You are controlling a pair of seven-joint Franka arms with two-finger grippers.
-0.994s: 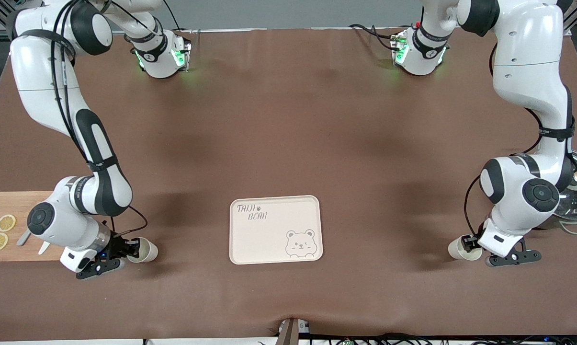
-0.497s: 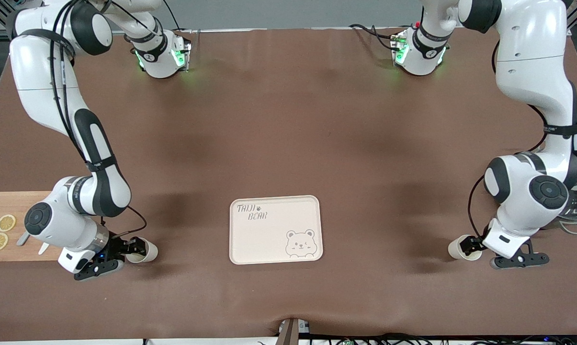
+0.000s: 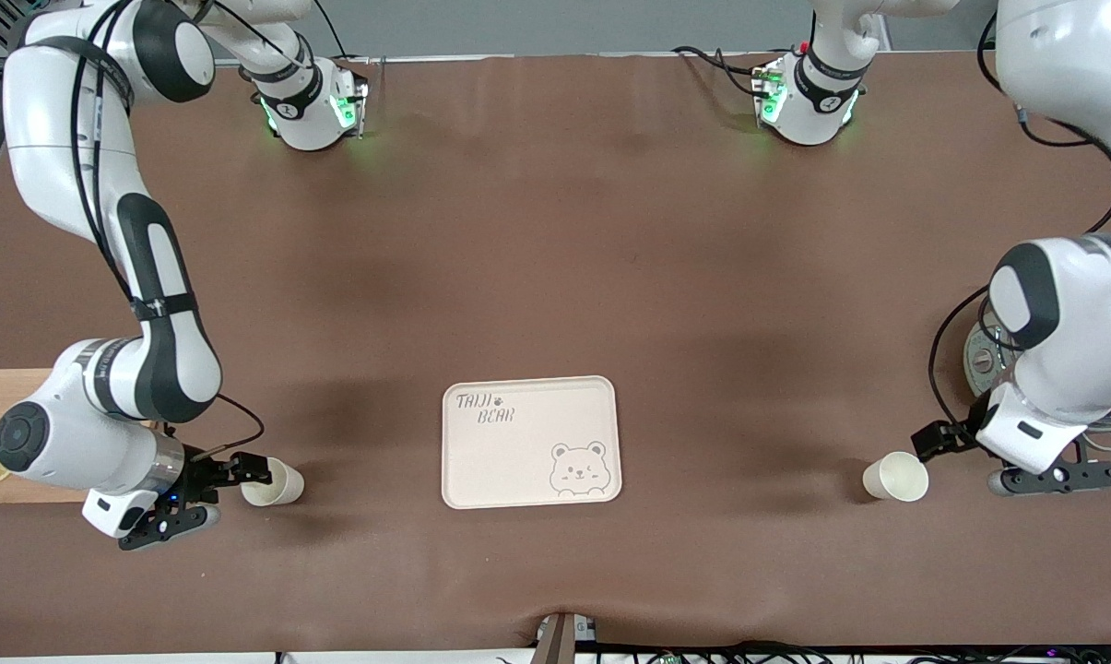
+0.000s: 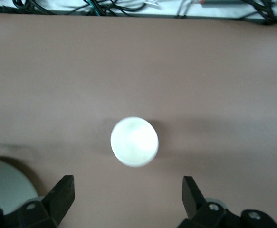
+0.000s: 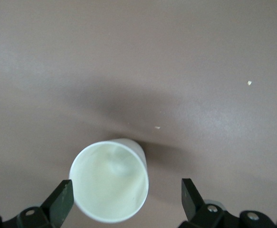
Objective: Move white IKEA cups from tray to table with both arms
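White cups: I see two, both standing mouth up on the brown bench (image 3: 555,231), none on the tray (image 3: 518,461).
Clock: I put the tray in the middle, with 12 toward the arm bases.
Cup by left arm (image 3: 896,477): at about 3 o'clock, well apart from the tray.
Cup by right arm (image 3: 272,482): at about 9 o'clock, well apart from the tray.
Left claw (image 3: 961,461): fingers wide apart, holding nothing. Its cup sits at 9 o'clock from it, clear of both fingers.
Right claw (image 3: 237,491): fingers wide apart, holding nothing. Its cup sits at 3 o'clock from it, just beside one finger. I cannot tell if they touch.
Shape: the cups are round, so no side is longer.
Next move, my guess: I pull each claw straight away from its cup. The right one needs more care, as its cup is so close.
Front view only: shows the tray bare and both cups at once.
Left wrist view only: shows bare bench between cup (image 4: 134,141) and claw (image 4: 128,190).
Right wrist view only: shows the cup (image 5: 109,187) partly between the fingers of the claw (image 5: 126,194).
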